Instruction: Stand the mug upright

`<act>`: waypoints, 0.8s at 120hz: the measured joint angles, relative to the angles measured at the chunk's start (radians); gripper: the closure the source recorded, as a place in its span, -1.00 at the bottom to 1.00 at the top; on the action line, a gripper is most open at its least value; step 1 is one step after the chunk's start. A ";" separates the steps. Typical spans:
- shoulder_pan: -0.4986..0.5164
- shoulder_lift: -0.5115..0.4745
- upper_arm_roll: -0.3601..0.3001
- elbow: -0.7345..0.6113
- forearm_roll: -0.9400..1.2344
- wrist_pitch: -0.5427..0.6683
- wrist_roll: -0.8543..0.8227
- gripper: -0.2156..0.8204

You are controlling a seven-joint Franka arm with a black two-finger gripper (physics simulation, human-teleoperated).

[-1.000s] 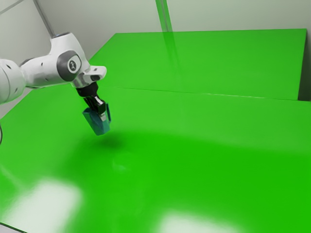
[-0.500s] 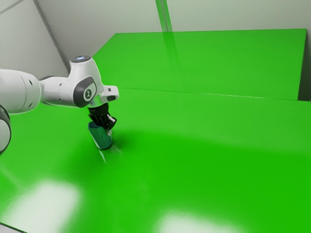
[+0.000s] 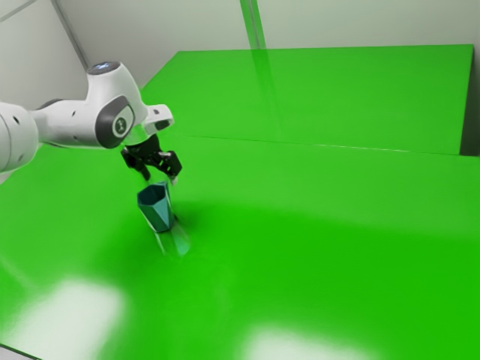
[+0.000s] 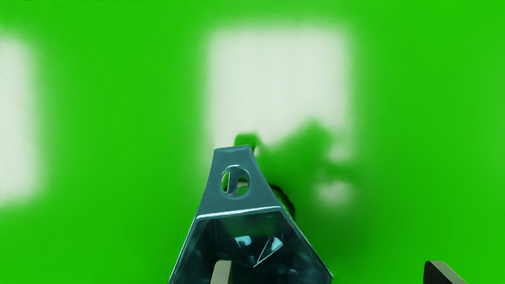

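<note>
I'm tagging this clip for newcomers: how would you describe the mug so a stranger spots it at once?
Over the green table, toward the exterior view's left, a white arm ends in a black gripper. Just below its open fingers is the mug: blue-teal and hollow, with an angular rim, unlike the black gripper above.

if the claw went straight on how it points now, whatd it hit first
Probably the teal mug: the open claw points down toward it, one finger over its mouth, the other outside. Depth is unclear, so I can't tell whether rim or inside comes first.
</note>
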 joint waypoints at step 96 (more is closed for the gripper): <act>-0.005 -0.045 -0.020 0.372 -0.052 -0.496 0.001 -0.58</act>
